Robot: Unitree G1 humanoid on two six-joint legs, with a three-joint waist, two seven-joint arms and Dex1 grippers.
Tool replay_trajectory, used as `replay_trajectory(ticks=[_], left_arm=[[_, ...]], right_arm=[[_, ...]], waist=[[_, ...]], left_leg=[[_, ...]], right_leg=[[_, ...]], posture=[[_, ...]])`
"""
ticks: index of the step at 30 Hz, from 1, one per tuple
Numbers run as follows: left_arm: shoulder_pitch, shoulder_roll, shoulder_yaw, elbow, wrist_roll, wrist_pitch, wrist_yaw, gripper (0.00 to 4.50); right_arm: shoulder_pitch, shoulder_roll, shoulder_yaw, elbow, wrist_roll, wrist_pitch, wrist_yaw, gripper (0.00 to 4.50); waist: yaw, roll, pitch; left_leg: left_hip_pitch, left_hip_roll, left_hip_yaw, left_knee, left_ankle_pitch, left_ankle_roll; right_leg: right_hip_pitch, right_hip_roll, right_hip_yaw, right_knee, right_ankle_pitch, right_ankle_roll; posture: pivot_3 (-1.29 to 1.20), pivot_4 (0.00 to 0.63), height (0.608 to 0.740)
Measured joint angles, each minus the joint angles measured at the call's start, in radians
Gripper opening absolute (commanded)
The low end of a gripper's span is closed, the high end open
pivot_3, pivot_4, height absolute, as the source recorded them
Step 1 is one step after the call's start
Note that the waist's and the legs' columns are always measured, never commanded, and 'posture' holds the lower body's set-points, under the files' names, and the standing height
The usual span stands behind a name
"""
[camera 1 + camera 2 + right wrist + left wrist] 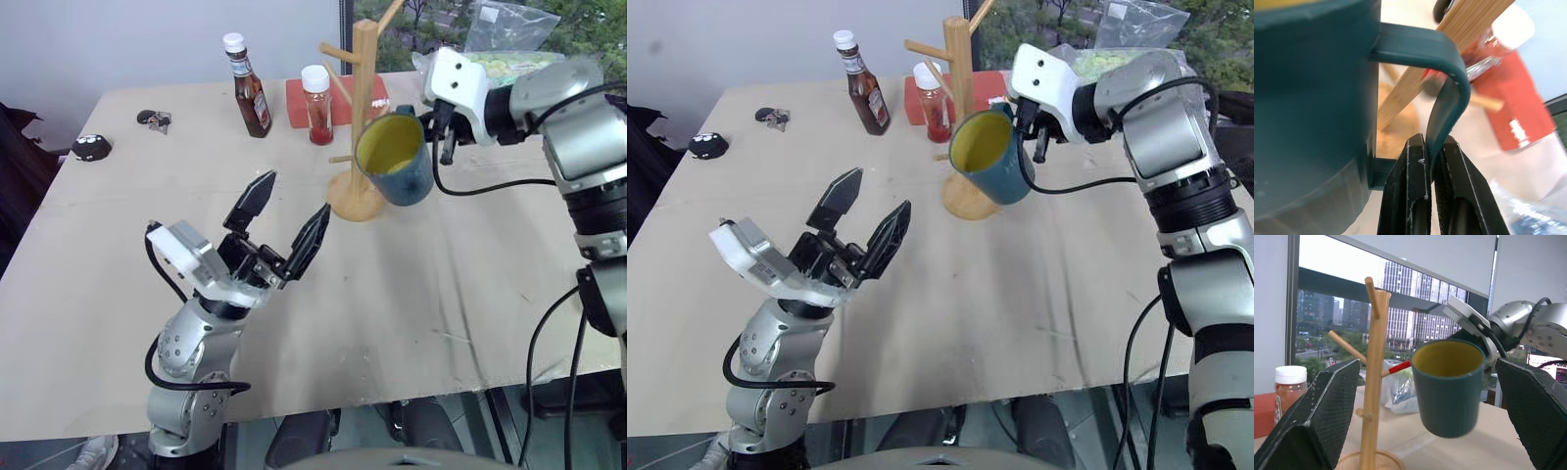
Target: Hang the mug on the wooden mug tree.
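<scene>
The right gripper (pixel 1429 161) is clamped on the squarish handle of the teal-blue mug (pixel 397 162), its two black fingers pinching the handle's outer bar between them. The mug hangs in the air above the table (pixel 411 294), just right of the wooden mug tree (pixel 361 117) and overlapping its post in the head views. It is only tilted: its yellow mouth faces mostly up, leaning left and toward the near edge, its base points down and somewhat right, and the handle is on the far right side toward the gripper. The mug tree stands upright on its round base, far of centre. The left gripper (pixel 284 220) hovers over the near left of the table, fingers spread wide and holding nothing, pointed up toward the mug.
</scene>
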Motion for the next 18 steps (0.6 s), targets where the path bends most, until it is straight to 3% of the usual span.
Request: replay_trajectory(ticks=[18], left_arm=[[0.015,0.01,0.004,0.021,-0.007,0.012,0.045,4.5]], right_arm=[[-0.068,0.066,0.0,0.212,-0.096,-0.095,0.008,0.02]], waist=[[-0.001,0.0,0.0]], left_leg=[[0.0,0.0,0.0,0.005,0.0,0.0]], right_leg=[[0.0,0.0,0.001,0.004,0.001,0.0]], posture=[[0.0,0.15,0.74]])
